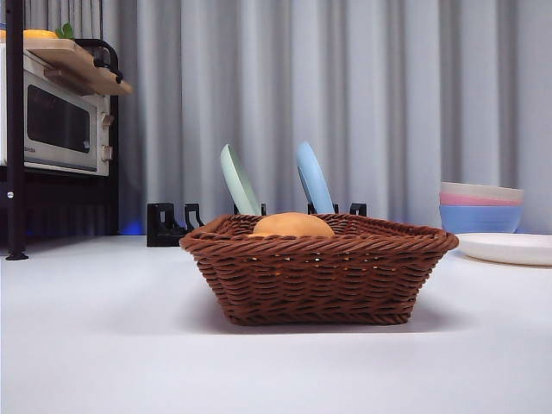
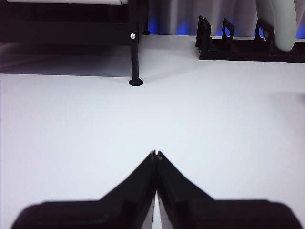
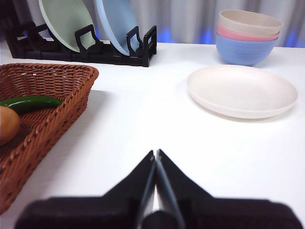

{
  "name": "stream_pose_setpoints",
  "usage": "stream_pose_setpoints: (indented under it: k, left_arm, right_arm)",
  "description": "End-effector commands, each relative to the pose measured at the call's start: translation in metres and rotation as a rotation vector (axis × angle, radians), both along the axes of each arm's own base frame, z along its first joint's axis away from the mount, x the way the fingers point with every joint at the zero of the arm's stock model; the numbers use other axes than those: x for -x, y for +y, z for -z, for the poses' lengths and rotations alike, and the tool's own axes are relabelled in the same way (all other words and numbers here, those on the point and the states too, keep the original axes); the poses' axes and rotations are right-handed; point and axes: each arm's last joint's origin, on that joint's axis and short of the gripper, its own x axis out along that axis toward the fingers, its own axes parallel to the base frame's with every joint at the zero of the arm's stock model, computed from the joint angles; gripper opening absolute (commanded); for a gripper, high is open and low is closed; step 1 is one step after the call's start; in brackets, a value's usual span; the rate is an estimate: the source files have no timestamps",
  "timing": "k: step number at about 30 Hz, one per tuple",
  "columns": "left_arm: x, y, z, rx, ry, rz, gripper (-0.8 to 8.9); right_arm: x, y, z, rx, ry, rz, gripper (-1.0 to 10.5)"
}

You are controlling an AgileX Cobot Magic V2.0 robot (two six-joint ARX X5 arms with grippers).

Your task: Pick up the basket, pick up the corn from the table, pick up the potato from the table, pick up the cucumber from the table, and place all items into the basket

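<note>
1. From my seat, the basket sits flat on the table, dead centre in the front view, nothing gripping it.
2. A tan-brown rounded hump pokes just above the rim at about 11 o'clock from the basket's middle. That's the potato, lying inside.
3. The right wrist view shows more of the inside: the cucumber lies in the basket, resting against the inner wall near the rim, with the potato just beside it, deeper in.
4. Corn: I can't see it in any view. It may be hidden low behind the wicker, can't tell.
5. My left gripper has its jaws pressed together, holding nothing, hovering over bare table well away from the basket. A black rack leg stands ahead at 12 o'clock.
6. My right gripper is also pressed together and empty, over bare table just beside the basket's wall.
7. Ahead of it at 1 o'clock is a cream plate, with stacked bowls beyond.
8. A black dish rack with a green plate and a blue plate stands behind the basket; a microwave sits at 9 o'clock in the front view.
</note>
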Motion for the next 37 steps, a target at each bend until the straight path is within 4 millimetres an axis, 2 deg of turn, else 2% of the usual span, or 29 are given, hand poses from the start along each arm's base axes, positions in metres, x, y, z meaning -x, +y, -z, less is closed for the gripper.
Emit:
stream_pose_setpoints:
  k: [1, 8, 12, 37]
  left_arm:
    - [-0.0007, 0.0002, 0.0046, 0.008, 0.006, 0.001, -0.03]
    - [-0.0007, 0.0002, 0.0046, 0.008, 0.006, 0.001, -0.03]
    - [-0.0007, 0.0002, 0.0046, 0.008, 0.006, 0.001, -0.03]
    - [-0.0007, 0.0002, 0.0046, 0.008, 0.006, 0.001, -0.03]
  right_arm:
    - [0.0002, -0.0001, 0.0086, -0.037, -0.001, 0.006, 0.0]
    - [0.0023, -0.0001, 0.0147, -0.056, 0.013, 0.009, 0.0]
    - [0.0018, 0.0002, 0.0154, -0.131, 0.036, 0.021, 0.0]
    - [0.0012, -0.0001, 0.0163, -0.128, 0.048, 0.033, 0.0]
